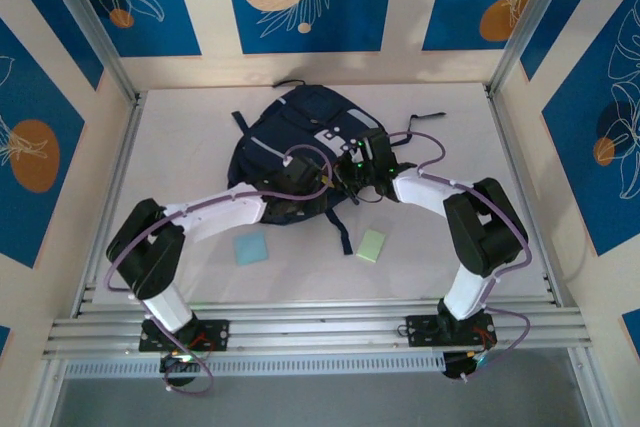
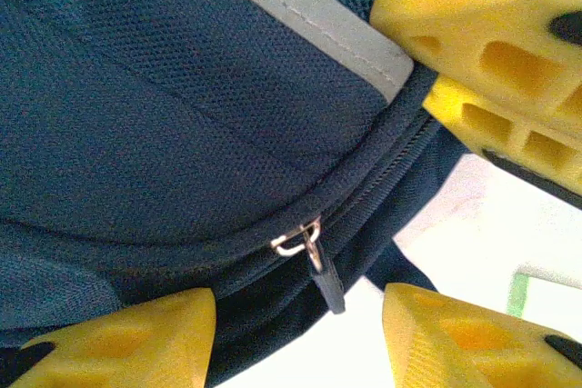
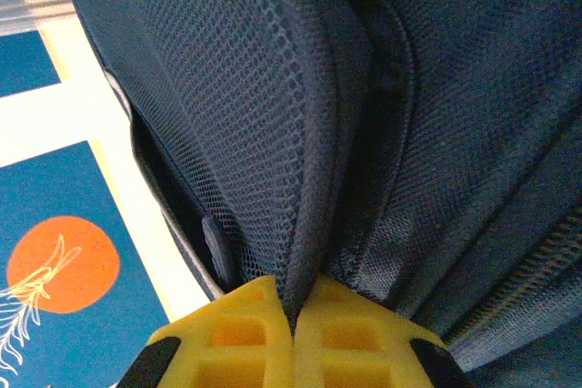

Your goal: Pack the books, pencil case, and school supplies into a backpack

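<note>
The navy backpack [image 1: 296, 137] lies flat in the middle of the table. My left gripper [image 1: 335, 183] is at its near right edge, open; in the left wrist view the silver slider and dark zipper pull [image 2: 324, 272] hang free between my yellow fingers [image 2: 127, 341]. My right gripper [image 3: 293, 313] is shut on a padded mesh edge of the backpack [image 3: 300, 161], close beside the left one [image 1: 366, 161]. A light blue pad [image 1: 251, 248] and a pale green pad [image 1: 371, 245] lie on the table in front of the backpack. The books and pencil case are out of view.
The zipper line [image 2: 364, 190] looks shut along the seam. A dark strap [image 1: 343, 232] trails from the backpack toward the green pad. Metal rails [image 1: 320, 325] run along the near edge, and patterned walls enclose the table on three sides.
</note>
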Robot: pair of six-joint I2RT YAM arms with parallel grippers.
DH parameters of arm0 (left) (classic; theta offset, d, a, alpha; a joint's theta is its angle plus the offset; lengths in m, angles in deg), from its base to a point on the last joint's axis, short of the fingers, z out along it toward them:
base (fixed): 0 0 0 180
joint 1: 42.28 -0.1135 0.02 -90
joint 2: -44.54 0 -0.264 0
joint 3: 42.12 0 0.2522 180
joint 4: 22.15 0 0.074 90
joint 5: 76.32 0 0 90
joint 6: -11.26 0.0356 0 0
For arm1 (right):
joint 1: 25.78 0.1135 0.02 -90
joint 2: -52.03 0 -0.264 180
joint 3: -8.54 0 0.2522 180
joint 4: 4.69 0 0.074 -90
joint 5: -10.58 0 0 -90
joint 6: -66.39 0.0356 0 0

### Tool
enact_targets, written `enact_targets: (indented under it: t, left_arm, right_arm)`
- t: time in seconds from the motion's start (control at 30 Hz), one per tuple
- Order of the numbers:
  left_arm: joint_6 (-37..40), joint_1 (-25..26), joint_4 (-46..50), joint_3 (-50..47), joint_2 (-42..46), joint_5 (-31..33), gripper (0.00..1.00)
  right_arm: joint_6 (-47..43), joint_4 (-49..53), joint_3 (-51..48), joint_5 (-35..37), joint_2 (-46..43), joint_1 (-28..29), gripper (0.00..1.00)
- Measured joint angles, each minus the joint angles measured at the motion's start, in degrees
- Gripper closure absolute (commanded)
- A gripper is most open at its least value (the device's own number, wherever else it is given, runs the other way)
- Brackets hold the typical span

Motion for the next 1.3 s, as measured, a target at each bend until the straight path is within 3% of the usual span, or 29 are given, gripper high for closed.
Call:
enact_targets:
  t: [0.13,0.3,0.47,0.67,0.83,0.97,1.13,1.3]
  left_arm:
    - [0.7,0.2,0.5,2.3,-2.5,2.9,0.68]
    - [0.6,0.3,1.8,3.5,-4.4,5.4,0.73]
    - [0.6,0.3,2.0,3.8,-5.4,7.1,0.71]
    - [1.9,0.2,2.1,4.1,-5.8,8.5,1.00]
    - [4.0,0.0,0.3,3.4,-5.6,6.8,1.00]
    - [6.9,-1.2,-2.0,1.7,-3.8,1.4,1.00]
    - [12.6,-4.4,0.7,1.9,-0.8,-6.3,1.00]
    - [17.5,-8.1,6.7,1.9,2.7,-9.2,1.00]
  right_arm:
    - [1.9,-2.8,-0.9,0.4,0.7,0.1,1.00]
    - [3.6,-6.0,-2.1,0.6,1.5,0.3,1.00]
    - [5.2,-9.5,-3.4,0.6,2.2,0.3,1.00]
    - [6.0,-11.9,-4.5,0.6,2.2,0.3,1.00]
    - [5.6,-12.8,-5.2,-0.2,2.2,-0.7,1.00]
    - [1.9,-11.0,-4.9,-2.8,2.2,-2.7,1.00]
    - [-4.9,-5.4,-1.8,-6.3,2.2,-4.4,1.00]
    - [-9.9,-0.9,-0.9,-9.1,2.2,-6.3,1.00]
